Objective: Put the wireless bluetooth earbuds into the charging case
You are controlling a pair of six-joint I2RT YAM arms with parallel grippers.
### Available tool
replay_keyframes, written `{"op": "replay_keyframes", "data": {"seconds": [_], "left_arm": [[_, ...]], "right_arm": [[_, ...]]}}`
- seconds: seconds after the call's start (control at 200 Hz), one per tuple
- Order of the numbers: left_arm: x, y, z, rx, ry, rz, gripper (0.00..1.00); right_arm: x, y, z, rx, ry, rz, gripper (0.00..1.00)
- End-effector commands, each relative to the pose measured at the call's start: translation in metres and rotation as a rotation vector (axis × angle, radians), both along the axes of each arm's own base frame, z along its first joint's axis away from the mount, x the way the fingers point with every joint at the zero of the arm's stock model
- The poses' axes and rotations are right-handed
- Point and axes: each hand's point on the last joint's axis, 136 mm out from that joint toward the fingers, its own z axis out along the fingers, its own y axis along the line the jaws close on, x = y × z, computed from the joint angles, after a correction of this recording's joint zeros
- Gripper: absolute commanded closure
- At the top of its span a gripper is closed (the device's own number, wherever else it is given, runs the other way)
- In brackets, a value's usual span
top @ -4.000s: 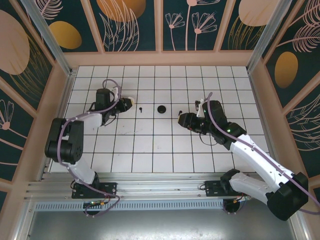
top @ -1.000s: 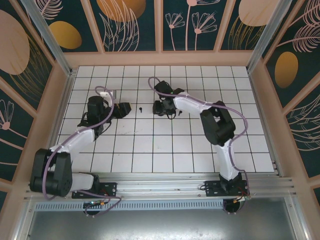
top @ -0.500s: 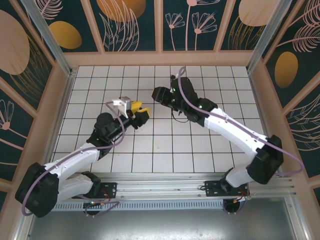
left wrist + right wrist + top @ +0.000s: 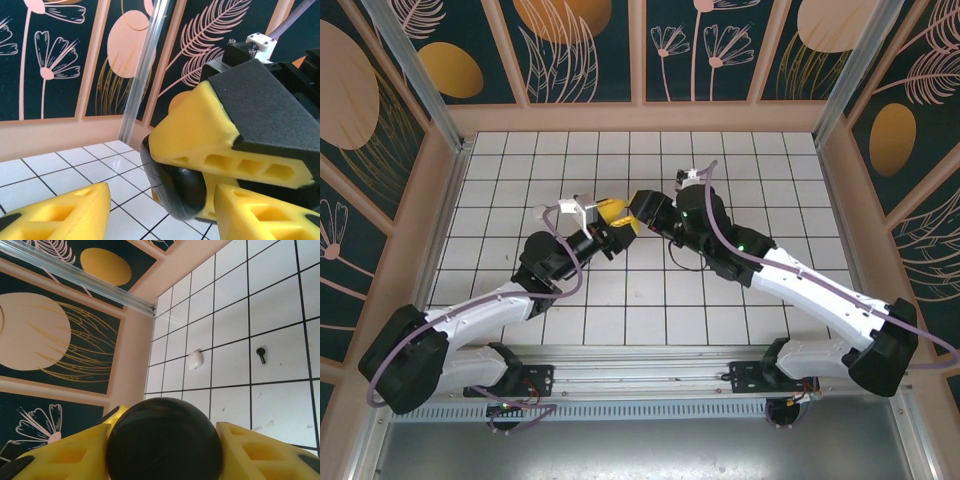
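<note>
Above the middle of the tabletop (image 4: 720, 160), the right claw (image 4: 646, 209) now grips the charging case (image 4: 165, 440), lifted off the tile where it lay earlier. The left claw (image 4: 616, 213) has come up to meet it, jaws spread wide. Case: black, round, glossy, lid apparently closed, so opening it looks due next. One black earbud (image 4: 260, 354) and one whitish rounded object lie on the tiles, apart.
</note>
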Motion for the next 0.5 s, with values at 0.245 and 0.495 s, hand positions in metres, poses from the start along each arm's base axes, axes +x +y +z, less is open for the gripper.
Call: {"op": "replay_keyframes", "data": {"seconds": [0.245, 0.495], "left_arm": [[0.005, -0.012, 0.024, -0.064, -0.05, -0.011, 0.57], [0.001, -0.013, 0.031, -0.06, -0.059, -0.028, 0.87]], "right_arm": [[-0.009, 0.004, 0.022, 0.09, -0.029, -0.01, 0.52], [-0.013, -0.003, 0.024, 0.04, -0.065, -0.006, 0.45]]}}
